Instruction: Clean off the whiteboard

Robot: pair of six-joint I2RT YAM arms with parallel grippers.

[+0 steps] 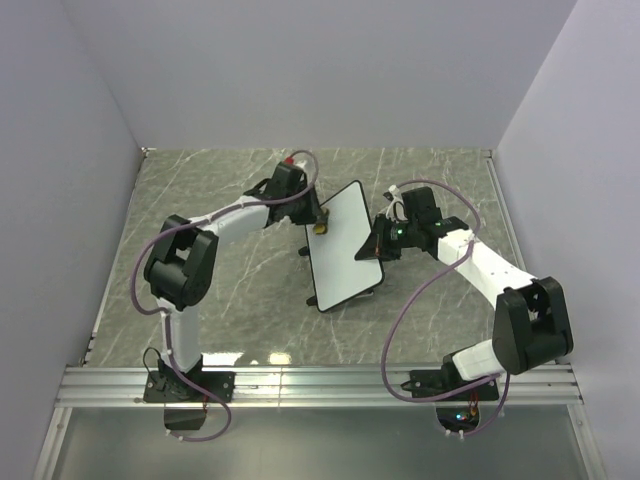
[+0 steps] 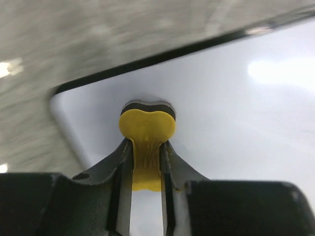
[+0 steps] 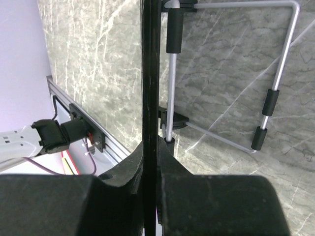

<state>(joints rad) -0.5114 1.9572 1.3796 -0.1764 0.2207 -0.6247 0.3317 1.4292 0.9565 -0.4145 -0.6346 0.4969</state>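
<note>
Top external: whiteboard [image 1: 343, 248], long axis near-far, seemingly tilted; right end effector [image 1: 373, 249] clamps it.

Pale walls [image 1: 300, 70], grey marbled table [image 1: 255, 322]

site: likely lab cell | bare walls [image 1: 300, 70], marbled tabletop [image 1: 250, 290], mounting rail [image 1: 320, 385]

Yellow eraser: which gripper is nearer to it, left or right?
Left. The left gripper holds the eraser against the whiteboard; the right gripper clamps the whiteboard's other edge.
</note>
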